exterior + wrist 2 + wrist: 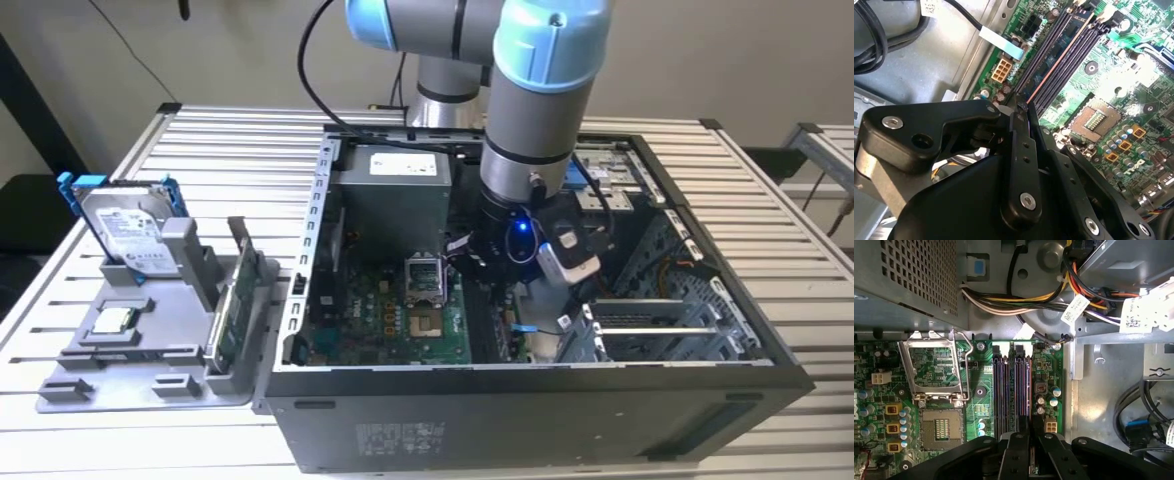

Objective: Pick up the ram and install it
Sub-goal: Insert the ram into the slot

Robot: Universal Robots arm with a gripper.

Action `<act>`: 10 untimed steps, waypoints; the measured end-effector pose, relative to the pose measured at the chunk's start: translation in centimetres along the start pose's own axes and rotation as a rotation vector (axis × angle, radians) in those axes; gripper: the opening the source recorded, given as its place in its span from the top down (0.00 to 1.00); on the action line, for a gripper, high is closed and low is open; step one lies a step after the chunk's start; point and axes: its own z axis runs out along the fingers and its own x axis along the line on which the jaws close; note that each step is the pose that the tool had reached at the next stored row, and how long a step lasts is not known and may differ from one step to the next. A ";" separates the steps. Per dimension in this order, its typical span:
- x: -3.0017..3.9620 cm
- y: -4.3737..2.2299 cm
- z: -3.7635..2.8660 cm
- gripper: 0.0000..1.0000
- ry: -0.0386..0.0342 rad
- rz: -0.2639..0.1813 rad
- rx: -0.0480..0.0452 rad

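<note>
The gripper (1021, 107) was pinched on the ram (1054, 67), which stood edge-on in a motherboard (981, 385) slot. Looked light, stiff, fragile — I'd hold its thin top edge, not the chips.

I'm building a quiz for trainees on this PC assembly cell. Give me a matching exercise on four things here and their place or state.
Things:
1. hard drive
2. processor socket frame
3. the ram
4. gripper

Place or state:
a. flipped open on the motherboard
b. black fingers closed on a thin module inside the case
c. upright in the grey holder outside the case, at the exterior view's left
d. edge-on along the memory slots

Pairs: 1-c, 2-a, 3-d, 4-b
</note>
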 end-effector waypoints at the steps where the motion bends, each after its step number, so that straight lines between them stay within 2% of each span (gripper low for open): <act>1: -0.02 0.00 0.00 0.86 0.0000 -0.001 0.0000; 10: -0.06 0.00 0.03 0.86 0.0000 -0.006 -0.0001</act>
